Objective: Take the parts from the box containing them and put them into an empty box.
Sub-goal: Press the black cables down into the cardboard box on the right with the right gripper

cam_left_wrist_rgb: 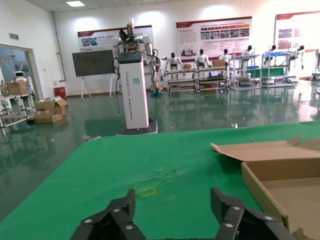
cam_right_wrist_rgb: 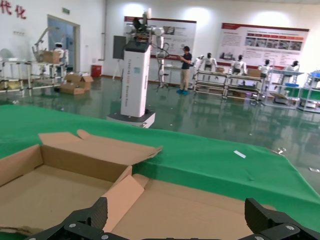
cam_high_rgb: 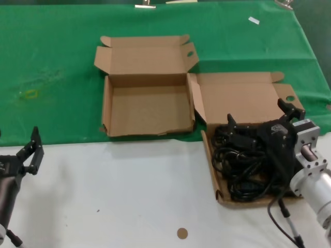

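The parts (cam_high_rgb: 247, 166), thin black power cords in a loose tangle with chunky plugs, lie in the box containing them (cam_high_rgb: 213, 170), which sits near the worktop's right edge, half on the white front strip and half on the green cloth (cam_high_rgb: 51, 62). Its lid (cam_high_rgb: 235, 98) lies folded back flat on the cloth. Just to its left, touching at the corner, stands the empty box (cam_high_rgb: 106, 106), squarish with upright walls, its lid (cam_high_rgb: 145, 57) open toward the far edge of the worktop.

The right gripper (cam_high_rgb: 258, 118) hangs over the cord tangle near the far wall of the full box, fingers spread wide with nothing between them; whether it touches the cords cannot be told. In the right wrist view both fingertips (cam_right_wrist_rgb: 85, 220) show far apart above the bare lid.

The left gripper (cam_high_rgb: 35, 149) waits near the worktop's left edge over the white strip, well apart from both boxes, its fingers also apart. A small brown disc (cam_high_rgb: 182, 233) lies on the white surface near the front edge.
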### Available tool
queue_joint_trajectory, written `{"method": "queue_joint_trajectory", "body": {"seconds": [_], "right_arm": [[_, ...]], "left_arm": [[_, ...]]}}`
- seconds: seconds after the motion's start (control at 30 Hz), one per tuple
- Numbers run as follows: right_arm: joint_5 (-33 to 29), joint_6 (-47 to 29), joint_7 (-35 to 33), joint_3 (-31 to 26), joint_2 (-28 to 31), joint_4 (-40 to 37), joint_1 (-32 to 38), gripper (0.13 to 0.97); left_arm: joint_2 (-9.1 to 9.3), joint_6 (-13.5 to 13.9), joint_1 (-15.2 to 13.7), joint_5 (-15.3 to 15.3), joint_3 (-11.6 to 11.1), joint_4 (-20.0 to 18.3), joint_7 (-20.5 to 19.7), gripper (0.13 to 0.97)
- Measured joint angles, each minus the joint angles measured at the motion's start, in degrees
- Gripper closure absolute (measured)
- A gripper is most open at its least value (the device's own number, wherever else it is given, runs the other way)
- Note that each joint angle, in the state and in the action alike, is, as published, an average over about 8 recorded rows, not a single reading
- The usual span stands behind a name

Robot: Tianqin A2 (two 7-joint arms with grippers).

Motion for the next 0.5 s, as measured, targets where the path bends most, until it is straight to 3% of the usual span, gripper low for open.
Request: {"method": "queue_joint_trajectory", "body": {"seconds": [0.43,0.5], "right_arm": [[17.2,8.1,-5.5,-17.5,19.4,3.6,7.2,0.129],[19.9,8.5,-6.8,-20.8,22.5,4.1,9.3,0.129]], "left_arm": [[0.00,0.0,0.0,0.0,0.0,0.0,0.0,0.753],[0.00,0.0,0.0,0.0,0.0,0.0,0.0,0.753]]}}
